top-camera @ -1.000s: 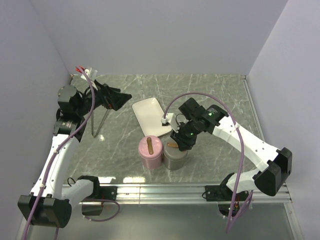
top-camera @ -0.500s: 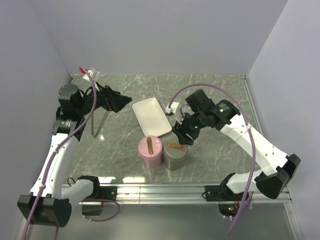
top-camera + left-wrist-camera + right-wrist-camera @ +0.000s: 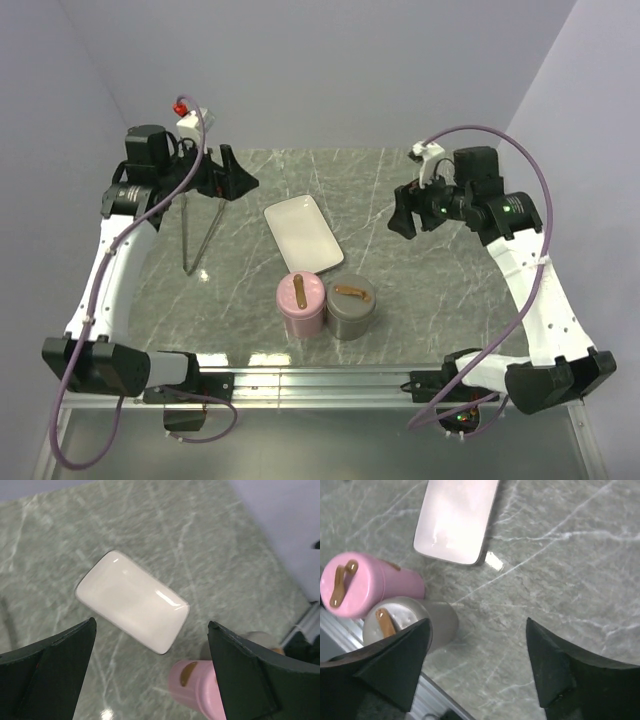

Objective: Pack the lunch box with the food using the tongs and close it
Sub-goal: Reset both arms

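The grey lunch box (image 3: 352,306) stands near the table's front with its lid on, brown strap handle up; it also shows in the right wrist view as the lunch box (image 3: 405,621). The tongs (image 3: 196,236) lie flat on the marble at the left. No food shows; it is hidden or out of view. My right gripper (image 3: 401,218) hangs open, high and well to the right of the lunch box, nothing between its fingers (image 3: 477,623). My left gripper (image 3: 238,182) is open too, raised above the tongs' far end, looking down on the tray (image 3: 132,601).
A pink canister (image 3: 302,304) with a lid stands touching the lunch box's left side. A flat white tray (image 3: 302,232), bare, lies behind them. Grey walls close the table on three sides, and a metal rail (image 3: 330,378) runs along the front edge.
My right gripper opened off the lunch box's lid and drew back up and to the right. The left arm sank a little toward the far left corner.
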`<state>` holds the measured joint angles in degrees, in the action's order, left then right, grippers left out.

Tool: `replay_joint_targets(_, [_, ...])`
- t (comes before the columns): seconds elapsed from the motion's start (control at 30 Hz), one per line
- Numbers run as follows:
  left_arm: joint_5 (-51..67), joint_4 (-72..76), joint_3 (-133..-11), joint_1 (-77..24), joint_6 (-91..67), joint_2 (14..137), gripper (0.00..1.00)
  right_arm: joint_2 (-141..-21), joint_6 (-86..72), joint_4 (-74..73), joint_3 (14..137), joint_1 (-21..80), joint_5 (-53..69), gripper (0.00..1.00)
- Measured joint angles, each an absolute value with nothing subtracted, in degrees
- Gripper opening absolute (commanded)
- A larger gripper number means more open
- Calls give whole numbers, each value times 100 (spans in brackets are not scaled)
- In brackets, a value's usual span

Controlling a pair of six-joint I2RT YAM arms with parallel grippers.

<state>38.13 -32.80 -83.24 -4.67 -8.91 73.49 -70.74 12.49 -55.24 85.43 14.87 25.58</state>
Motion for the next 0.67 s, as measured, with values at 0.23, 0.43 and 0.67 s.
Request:
replay_joint_targets(0.23, [2816,-3712,-8086,-454,-395,7867,99,-6720,458,-4661,7199,410,2626,98])
replay_joint_targets(0.43, [2370,-3334,-6694,-440,-119,7459,99,-6722,298,-4355,6243,259,2517,99])
replay_joint_targets(0.67, [1997,-3100,-6143,-440,126,7286,99,-6447,259,-4139,5913,259,2491,100])
